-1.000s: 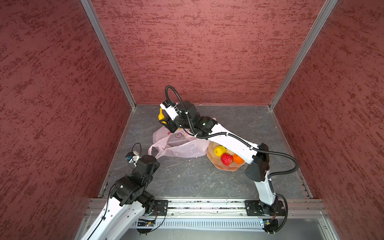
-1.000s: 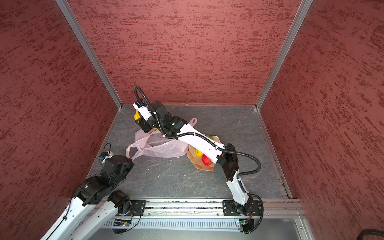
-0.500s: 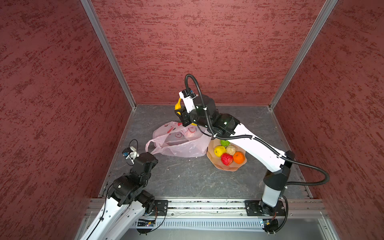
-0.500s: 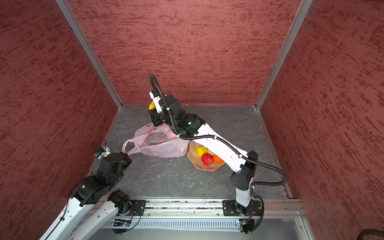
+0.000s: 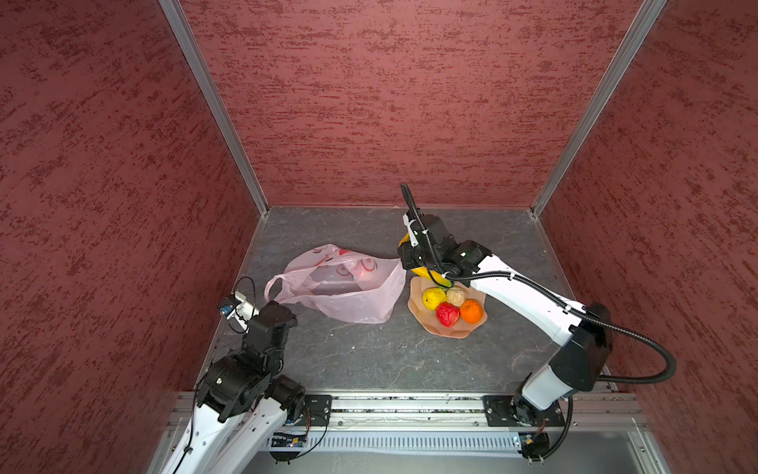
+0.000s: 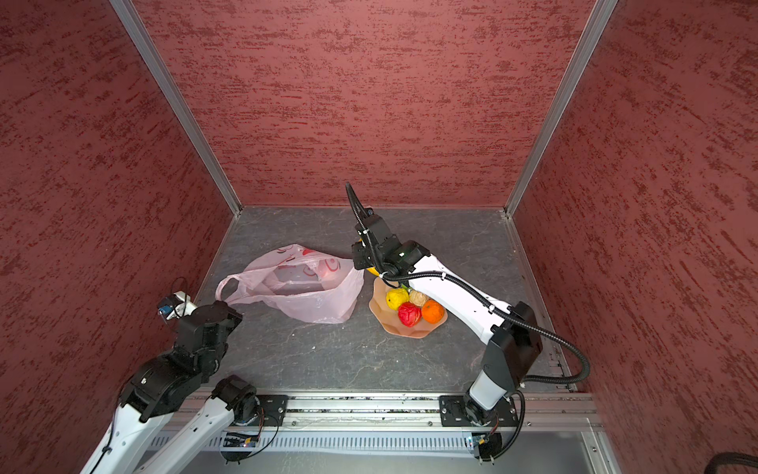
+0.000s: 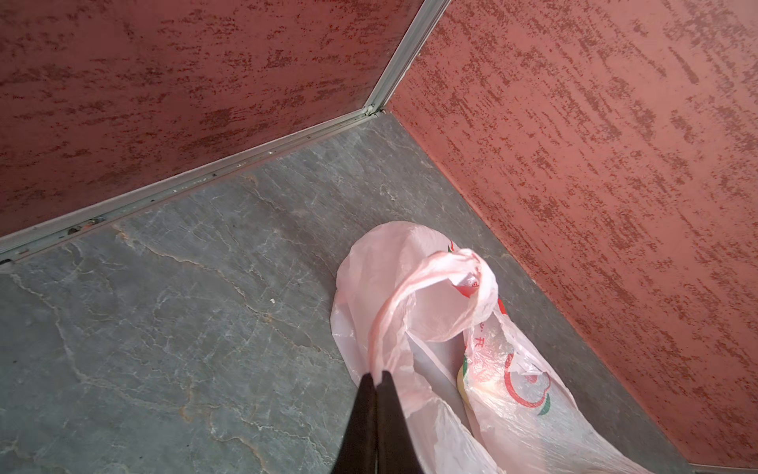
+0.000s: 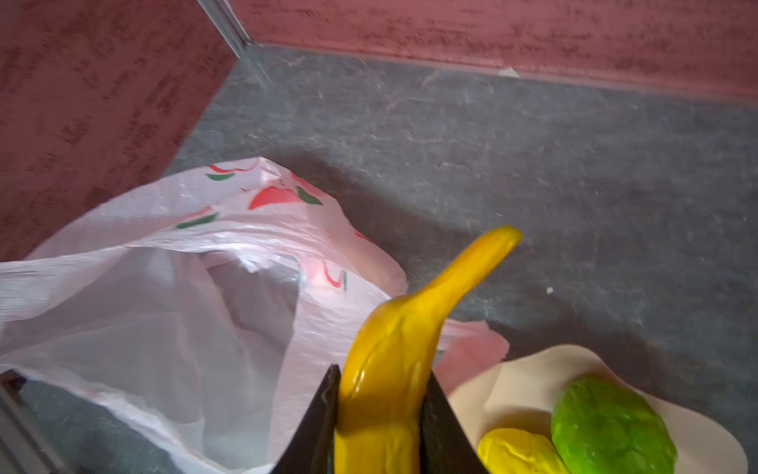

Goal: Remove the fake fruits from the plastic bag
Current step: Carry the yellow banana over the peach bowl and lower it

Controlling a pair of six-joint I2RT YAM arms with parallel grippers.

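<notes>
Pinching the banana [image 8: 410, 328] about its thick middle, the right claw [image 8: 381, 379] has both black fingers [image 8: 324, 410] pressed against the fruit's sides. The banana's thin tip sticks out past them. Claw and banana hang over the far rim of the dish [image 5: 451, 331], on the side nearest the bag [image 5: 340, 287]. Whether the banana touches the dish cannot be told.

Five fruits lie in the dish. A yellow ball [image 5: 433, 298], a beige lump [image 5: 456, 296], a red ball [image 5: 447, 314] and an orange ball [image 5: 471, 311] sit clustered together. A green ball [image 8: 611, 427] rests at the far rim, mostly hidden under the right arm in both top views.

The bag lies slack on the grey floor [image 5: 369, 357] just beside the dish, its mouth gaping. Contact between bag and dish cannot be confirmed.

The left claw [image 7: 375, 375] sits on the side of the bag away from the dish, well apart from the dish. Its fingers are pressed together, nipping one loop handle [image 7: 410, 295] of the bag. The pale-pink strand runs straight out of the fingertips into the loop.
</notes>
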